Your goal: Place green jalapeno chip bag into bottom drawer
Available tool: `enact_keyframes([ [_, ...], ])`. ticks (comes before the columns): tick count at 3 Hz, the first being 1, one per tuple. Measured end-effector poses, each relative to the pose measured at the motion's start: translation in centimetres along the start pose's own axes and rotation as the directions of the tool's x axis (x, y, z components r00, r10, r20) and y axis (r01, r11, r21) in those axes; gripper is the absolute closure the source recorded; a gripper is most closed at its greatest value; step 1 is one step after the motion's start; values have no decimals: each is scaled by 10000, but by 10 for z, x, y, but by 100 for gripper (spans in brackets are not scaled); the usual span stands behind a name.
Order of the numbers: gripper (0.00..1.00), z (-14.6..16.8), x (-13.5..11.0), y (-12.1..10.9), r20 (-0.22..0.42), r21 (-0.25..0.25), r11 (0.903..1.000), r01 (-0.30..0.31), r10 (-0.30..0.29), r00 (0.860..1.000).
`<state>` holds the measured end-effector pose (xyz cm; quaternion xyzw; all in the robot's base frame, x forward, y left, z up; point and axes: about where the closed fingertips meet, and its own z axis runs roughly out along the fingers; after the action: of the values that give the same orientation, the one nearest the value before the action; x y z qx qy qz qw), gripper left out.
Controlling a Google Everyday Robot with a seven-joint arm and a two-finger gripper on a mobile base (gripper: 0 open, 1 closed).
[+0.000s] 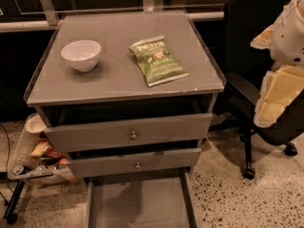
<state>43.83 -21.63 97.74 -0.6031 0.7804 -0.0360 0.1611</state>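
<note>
Olive-green and crinkly, the green jalapeno chip bag (158, 61) lies flat on the grey cabinet top (118, 82). It sits right of centre, with its white top band turned toward the back edge, and nothing is touching it. A white bowl (81, 54) stands well apart from it, toward the left side of the same surface.

Below the top, the two upper drawers (128, 133) each sit slightly ajar and carry a small round metal knob (134, 135). Beneath them the bottom drawer (137, 203) is pulled well out toward the camera. Its flat grey floor is exposed between low side rails, and nothing can be seen in the part that shows.

The gripper (284, 70), a white and cream assembly, hangs at the far right edge of the view. It is off the cabinet's right side, in front of a black office chair (247, 18), and well clear of the bag. It is spread fully open. It carries nothing that I can make out.

At the lower left, a clear plastic bin holding snack packets stands on the speckled floor (251, 203).

As for progress, the destination looks ready, since the drawer is already out. By my reading, everything involving the bag remains: reaching over the top, grasping it, carrying it forward and down, and releasing it into the tray.
</note>
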Motion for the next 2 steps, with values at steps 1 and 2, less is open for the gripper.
enact_keyframes([
  [1,0,-1,-2,-3,68,58,10000,25,-26,10000],
  [2,0,10,-19,-29,191,113,9999,122,-124,9997],
])
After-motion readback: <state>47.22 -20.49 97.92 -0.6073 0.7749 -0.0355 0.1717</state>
